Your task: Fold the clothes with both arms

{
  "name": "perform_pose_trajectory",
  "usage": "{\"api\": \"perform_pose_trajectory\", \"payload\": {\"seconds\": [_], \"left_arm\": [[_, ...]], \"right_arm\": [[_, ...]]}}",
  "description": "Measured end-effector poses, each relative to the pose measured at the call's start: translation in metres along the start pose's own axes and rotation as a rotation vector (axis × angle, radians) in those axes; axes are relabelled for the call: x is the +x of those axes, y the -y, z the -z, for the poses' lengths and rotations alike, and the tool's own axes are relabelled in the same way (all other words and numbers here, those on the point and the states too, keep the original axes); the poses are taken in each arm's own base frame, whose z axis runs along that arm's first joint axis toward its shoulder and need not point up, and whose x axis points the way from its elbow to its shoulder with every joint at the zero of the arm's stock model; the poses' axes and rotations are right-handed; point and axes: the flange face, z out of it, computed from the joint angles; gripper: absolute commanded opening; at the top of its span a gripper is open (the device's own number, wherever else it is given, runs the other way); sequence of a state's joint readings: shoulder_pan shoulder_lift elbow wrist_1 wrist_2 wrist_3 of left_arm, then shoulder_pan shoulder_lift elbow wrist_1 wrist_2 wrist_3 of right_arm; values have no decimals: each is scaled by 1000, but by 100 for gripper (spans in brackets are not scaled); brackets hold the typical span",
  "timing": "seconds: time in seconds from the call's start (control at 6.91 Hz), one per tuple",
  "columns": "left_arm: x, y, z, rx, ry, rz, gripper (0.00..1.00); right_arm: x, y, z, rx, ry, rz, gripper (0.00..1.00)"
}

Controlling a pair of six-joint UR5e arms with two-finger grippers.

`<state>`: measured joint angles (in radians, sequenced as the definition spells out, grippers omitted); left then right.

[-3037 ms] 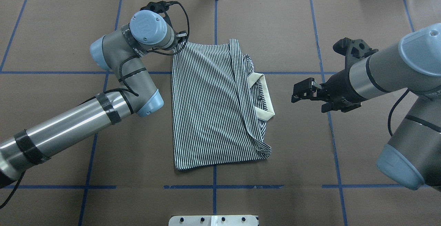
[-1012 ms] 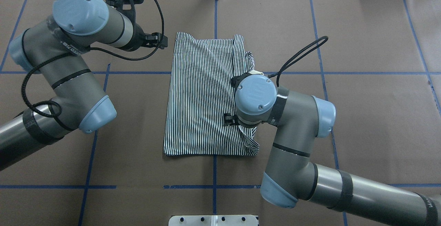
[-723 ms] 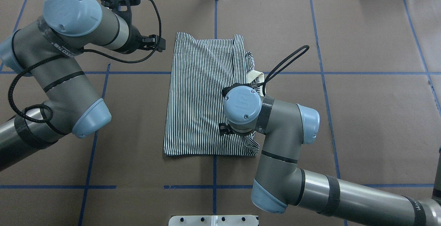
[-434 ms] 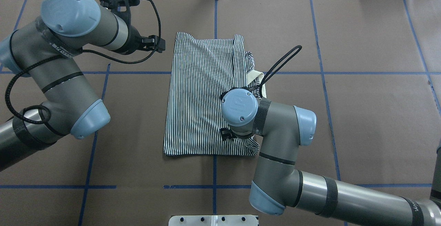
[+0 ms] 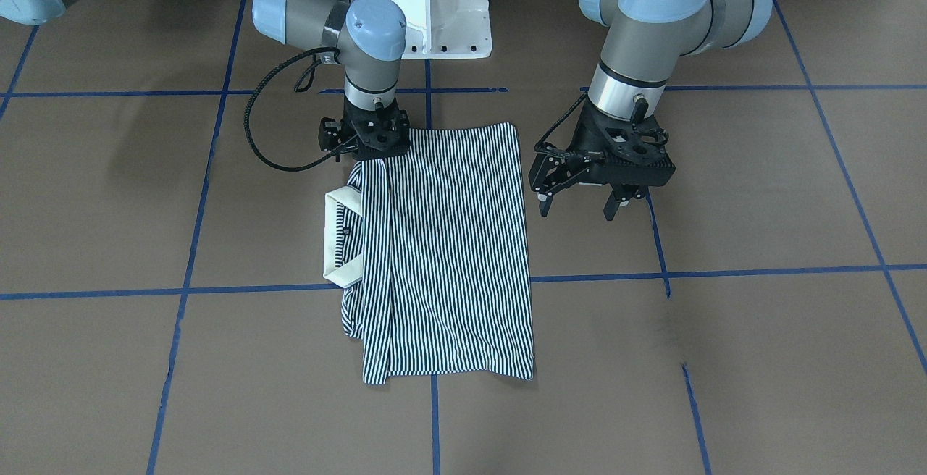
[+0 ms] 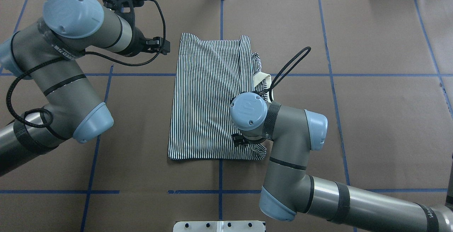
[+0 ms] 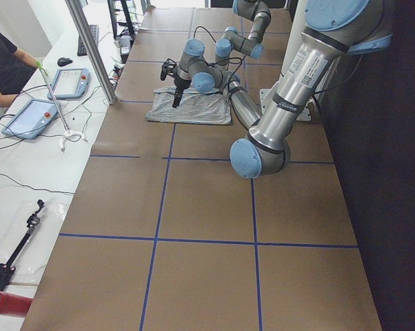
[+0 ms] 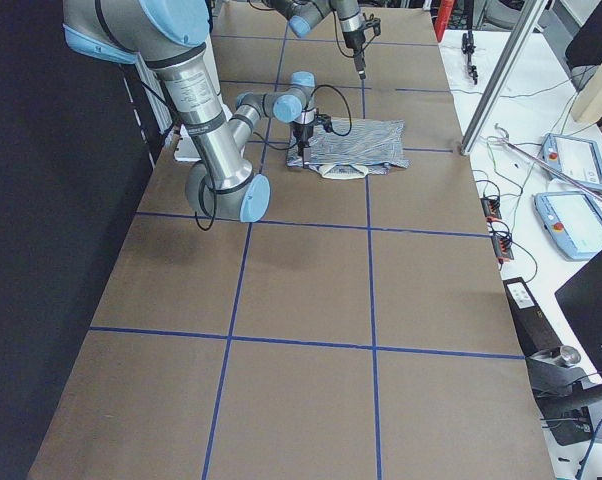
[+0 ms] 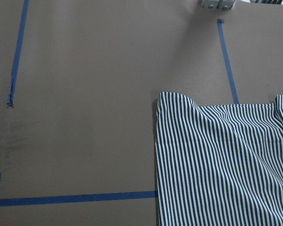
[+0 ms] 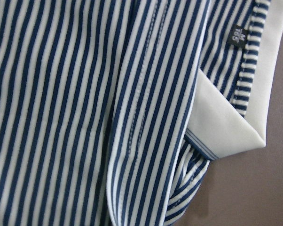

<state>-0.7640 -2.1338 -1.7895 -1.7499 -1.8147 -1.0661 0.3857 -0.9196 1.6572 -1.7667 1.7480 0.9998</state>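
The brown table (image 5: 760,373) carries the striped polo shirt (image 5: 452,243), folded flat at its middle. The left gripper (image 5: 577,207) hangs spread wide just beside the shirt. The right gripper (image 5: 367,155) sits on the shirt's corner near the cream collar (image 5: 334,236); I cannot tell its grip.

Illumination is bright, even and diffuse, coming from overhead. The brown table (image 6: 382,126) is matte and evenly toned around the polo shirt (image 6: 205,101). Beyond the shirt's far edge in the overhead view, the strip past the table is blown out to white. Shadows are soft. In the front-facing view a broad, faint one lies on the table off the shirt's collar side. In the left wrist view a thin dark line follows the shirt's edge. Specular streaks mark the right arm (image 6: 382,205), on the camera's side of the shirt. Both side views have a large underexposed black area on the robot's side of the shirt. The right wrist view, close on the shirt, is slightly soft.
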Motion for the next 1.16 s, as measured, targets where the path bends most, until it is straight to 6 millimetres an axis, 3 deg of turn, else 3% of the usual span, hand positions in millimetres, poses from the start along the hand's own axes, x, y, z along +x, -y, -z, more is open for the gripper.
{"api": "perform_pose_trajectory", "payload": {"seconds": [0.43,0.72,0.87,1.16], "left_arm": [[2,-1,0,1,-6,0,100],[6,-2,1,0,-12,12,100],[9,-5,1,-3,-15,17,100],[14,-8,1,-7,-23,31,100]], "right_arm": [[9,3,-5,-8,-22,13,100],[31,10,-8,-12,-42,7,100],[49,12,-9,-9,-49,17,100],[111,-1,-12,0,-71,51,100]]}}
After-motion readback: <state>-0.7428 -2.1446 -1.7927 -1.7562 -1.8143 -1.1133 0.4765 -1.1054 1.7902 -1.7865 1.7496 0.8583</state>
